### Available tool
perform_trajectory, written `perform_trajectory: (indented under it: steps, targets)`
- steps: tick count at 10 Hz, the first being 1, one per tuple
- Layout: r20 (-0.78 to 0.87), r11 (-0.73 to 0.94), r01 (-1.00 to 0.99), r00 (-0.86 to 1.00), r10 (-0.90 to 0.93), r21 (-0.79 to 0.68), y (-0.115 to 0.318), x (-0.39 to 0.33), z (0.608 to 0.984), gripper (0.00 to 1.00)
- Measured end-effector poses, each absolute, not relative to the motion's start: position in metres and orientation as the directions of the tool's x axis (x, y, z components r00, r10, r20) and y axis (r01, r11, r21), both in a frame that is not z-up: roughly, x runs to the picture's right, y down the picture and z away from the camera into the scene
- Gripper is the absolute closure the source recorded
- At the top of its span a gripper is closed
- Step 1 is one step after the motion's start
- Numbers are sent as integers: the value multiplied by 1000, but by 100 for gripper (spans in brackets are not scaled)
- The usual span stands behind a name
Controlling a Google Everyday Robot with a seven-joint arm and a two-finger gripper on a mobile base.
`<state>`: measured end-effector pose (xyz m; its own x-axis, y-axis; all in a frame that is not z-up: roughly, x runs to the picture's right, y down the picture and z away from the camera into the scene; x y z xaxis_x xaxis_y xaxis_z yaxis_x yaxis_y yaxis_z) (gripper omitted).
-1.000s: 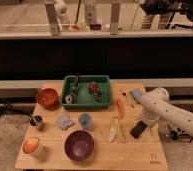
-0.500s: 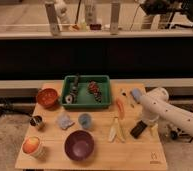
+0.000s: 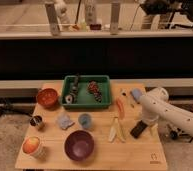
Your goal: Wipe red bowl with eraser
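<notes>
1. Black eraser (image 3: 138,129): near right of table, under the gripper (image 3: 141,123).
2. Gripper: fingers spread, grasping nothing.
3. Red bowl (image 3: 47,97): far left.
4. Risk: an off-centre closure may skid the flat eraser away.

The arm (image 3: 176,115) is showing as a thick white tube with a smooth, glossy shell. It is entering from the right edge as one long link. A rounded white joint housing (image 3: 157,96) is capping the bend, and a shorter white link is running on from it. The gripper (image 3: 140,128) is appearing as a pale end piece at the arm's lower end, low over the wooden table (image 3: 90,162).
</notes>
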<state>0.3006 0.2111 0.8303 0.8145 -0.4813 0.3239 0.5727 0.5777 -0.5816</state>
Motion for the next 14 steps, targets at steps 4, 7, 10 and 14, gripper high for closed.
perform_trajectory:
  steps: [4,7,10,14]
  targets:
    - [328,575,579,810,-487,-578,210,300,832,23]
    - [330,574,583,807,-489,-575,209,299,832,31]
    - [332,573,585,806,-490,-574,209,300,833,38]
    - [319,590,579,811,-491,-563,202,303,829,91]
